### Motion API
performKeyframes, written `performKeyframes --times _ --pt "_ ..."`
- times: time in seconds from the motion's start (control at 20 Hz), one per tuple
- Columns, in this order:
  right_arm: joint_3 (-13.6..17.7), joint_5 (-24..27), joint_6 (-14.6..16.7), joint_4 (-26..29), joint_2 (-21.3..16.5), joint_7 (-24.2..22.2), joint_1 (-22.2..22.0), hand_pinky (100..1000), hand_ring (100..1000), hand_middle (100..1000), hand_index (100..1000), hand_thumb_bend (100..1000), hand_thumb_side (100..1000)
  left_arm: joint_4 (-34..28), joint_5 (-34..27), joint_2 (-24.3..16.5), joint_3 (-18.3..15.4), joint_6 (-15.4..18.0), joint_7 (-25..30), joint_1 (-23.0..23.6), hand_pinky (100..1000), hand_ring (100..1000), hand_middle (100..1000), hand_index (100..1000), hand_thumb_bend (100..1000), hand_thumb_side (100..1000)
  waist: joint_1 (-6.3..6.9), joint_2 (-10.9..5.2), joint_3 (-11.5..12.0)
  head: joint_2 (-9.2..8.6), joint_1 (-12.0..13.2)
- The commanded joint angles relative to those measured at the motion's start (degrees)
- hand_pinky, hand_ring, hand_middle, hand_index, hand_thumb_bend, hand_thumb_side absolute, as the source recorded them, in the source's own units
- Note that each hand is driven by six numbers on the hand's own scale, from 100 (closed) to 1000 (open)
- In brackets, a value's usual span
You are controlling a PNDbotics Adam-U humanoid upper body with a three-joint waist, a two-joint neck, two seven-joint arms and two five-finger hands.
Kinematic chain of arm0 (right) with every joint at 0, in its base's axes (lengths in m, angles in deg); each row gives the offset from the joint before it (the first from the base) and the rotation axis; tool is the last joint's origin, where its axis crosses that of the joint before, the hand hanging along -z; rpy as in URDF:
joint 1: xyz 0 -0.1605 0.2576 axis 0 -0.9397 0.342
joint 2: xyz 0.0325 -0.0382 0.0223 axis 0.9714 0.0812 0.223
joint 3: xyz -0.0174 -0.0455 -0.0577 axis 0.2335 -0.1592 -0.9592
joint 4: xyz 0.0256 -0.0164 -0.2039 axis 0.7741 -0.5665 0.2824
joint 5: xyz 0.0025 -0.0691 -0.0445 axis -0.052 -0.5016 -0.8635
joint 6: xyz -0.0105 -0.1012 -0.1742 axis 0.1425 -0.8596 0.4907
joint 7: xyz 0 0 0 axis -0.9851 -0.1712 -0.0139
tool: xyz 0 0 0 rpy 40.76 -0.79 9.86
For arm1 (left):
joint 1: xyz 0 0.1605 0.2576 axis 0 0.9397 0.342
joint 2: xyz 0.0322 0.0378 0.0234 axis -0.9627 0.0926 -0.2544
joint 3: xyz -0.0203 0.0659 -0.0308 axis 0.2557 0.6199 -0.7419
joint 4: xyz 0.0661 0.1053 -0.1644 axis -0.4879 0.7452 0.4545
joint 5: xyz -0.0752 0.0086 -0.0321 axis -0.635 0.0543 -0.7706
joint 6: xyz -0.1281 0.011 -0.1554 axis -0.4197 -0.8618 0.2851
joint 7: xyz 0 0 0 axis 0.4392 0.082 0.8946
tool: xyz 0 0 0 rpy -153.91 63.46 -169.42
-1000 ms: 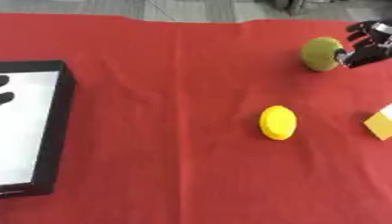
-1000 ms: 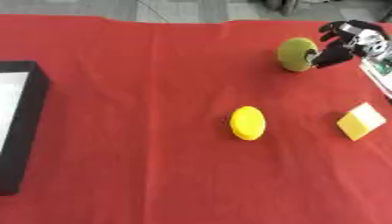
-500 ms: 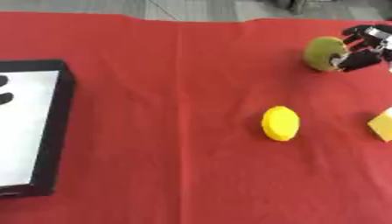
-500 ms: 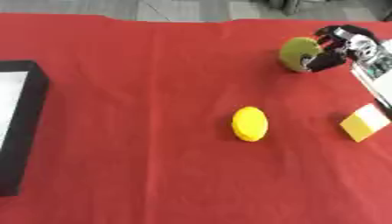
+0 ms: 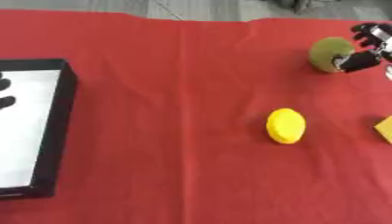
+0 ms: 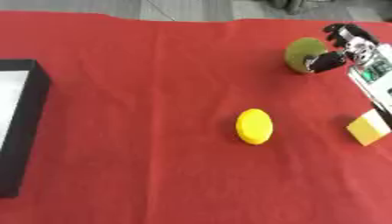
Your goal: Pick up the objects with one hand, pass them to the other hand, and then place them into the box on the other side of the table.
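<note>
Right hand (image 6: 342, 47), upper right of frame: black fingers with silver-grey segments at the joints, glossy finish. Behind it along the right edge, a white forearm housing with a small green patch, looks like an exposed board or label; detail too blurred to read. Left hand (image 5: 5, 94), far left edge mid-height: only dark black finger shapes show; no markings visible.
</note>
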Motion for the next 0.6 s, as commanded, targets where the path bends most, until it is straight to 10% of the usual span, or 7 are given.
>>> performKeyframes --times 0.05,0.6 --pt "0.78 -0.64 -0.29 -0.02 -1.46 0.19 0.84 897 913 889 955 189 100 -1.32 0.07 -1.15 -0.05 0.13 0.19 -0.94 817 814 696 693 165 904 0.02 -0.99 0.22 -1.16 -0.47" --pt "0.52 -2.63 -1.79 -4.04 -0.05 2.15 1.25 895 898 878 951 219 100 -1.32 0.06 -0.98 0.31 0.12 0.54 -1.83 817 817 697 693 165 904 -0.25 -0.14 1.22 -1.9 -1.54"
